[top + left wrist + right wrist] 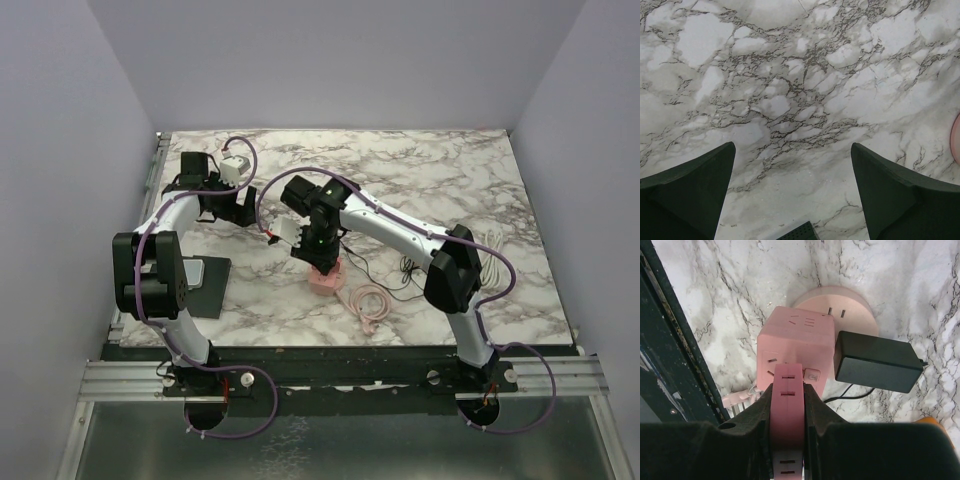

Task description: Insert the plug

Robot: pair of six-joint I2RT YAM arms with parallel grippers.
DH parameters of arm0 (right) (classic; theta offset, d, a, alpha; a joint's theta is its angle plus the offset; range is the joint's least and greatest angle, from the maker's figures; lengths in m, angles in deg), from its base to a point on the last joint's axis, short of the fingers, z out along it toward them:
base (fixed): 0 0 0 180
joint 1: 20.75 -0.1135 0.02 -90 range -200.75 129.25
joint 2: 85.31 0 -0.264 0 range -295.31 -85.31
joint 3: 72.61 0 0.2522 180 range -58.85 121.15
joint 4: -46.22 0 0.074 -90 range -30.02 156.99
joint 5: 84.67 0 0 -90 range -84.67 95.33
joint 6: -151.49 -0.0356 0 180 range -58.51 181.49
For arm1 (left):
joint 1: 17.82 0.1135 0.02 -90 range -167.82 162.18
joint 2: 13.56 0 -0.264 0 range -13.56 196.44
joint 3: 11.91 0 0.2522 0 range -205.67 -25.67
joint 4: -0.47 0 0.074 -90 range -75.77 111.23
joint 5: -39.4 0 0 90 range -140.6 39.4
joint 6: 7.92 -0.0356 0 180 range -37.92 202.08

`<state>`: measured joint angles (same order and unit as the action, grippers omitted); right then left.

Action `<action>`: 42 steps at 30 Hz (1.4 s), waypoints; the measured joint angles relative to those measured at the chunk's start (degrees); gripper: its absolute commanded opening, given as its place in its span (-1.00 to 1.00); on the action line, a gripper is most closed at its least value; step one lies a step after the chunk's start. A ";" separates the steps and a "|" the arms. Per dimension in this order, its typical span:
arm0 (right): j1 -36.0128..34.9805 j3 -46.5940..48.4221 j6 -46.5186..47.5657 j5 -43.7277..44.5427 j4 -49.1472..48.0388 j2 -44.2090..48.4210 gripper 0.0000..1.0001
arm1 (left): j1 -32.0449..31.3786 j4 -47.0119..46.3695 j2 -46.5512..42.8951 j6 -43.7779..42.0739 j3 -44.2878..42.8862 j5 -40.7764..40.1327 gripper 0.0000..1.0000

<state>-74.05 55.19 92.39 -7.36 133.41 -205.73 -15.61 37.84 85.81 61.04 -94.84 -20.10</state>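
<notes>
The right gripper [787, 405] pinches the pink plug [787, 387] at the socket cube's [797, 335] near face, the left gripper [792, 145] hangs spread well away from it, and a tilted plug could miss its holes and shove the cube aside.

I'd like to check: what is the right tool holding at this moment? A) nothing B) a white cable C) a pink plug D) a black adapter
C: the right tool is clamped on the plug, which points at the cube; the adapter sits beside the cube, out of the grip.
</notes>
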 measured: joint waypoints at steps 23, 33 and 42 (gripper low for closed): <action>-0.44 0.00 0.15 -0.90 0.00 -0.02 -0.99 | 0.00 -0.44 -0.90 -0.02 0.46 -1.05 0.98; -0.46 -0.48 0.13 -0.90 -0.02 -0.04 -0.99 | 0.00 -0.46 -1.36 -0.02 0.70 -1.42 0.98; -0.46 -0.57 0.11 -0.90 -0.04 -0.04 -0.99 | 0.00 -0.48 -2.58 -0.02 0.72 -1.51 0.98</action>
<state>-74.51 54.62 92.50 -8.26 133.37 -205.77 -15.61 37.36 83.23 61.02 -94.12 -21.61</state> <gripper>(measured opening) 0.234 0.989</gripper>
